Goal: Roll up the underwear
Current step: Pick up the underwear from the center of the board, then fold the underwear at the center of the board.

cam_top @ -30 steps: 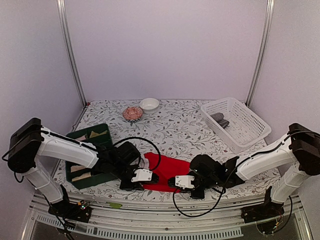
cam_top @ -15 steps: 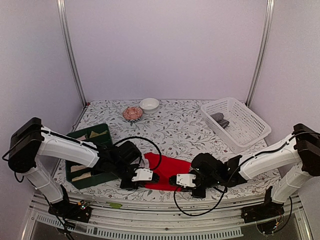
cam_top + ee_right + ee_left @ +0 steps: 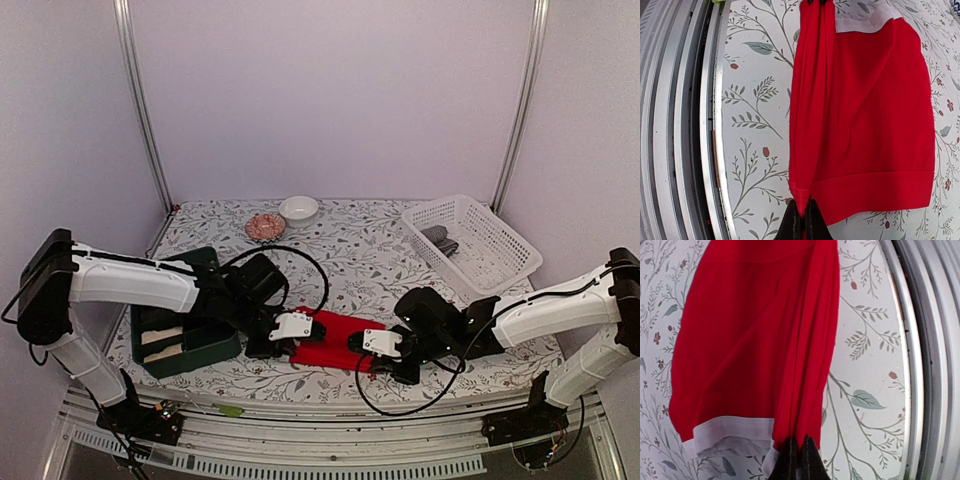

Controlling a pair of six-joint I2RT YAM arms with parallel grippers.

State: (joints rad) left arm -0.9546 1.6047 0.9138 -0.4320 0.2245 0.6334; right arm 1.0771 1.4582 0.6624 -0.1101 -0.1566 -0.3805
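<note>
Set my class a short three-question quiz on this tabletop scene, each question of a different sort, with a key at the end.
1. True or false: the left pincer and the right pincer are both shut on the red underwear.
2. What lies in the white basket? A) a grey garment B) a red garment C) a bowl
3. Fill in: the green bin stands nearer the ____ arm.
Key: 1 true; 2 A; 3 left.
</note>
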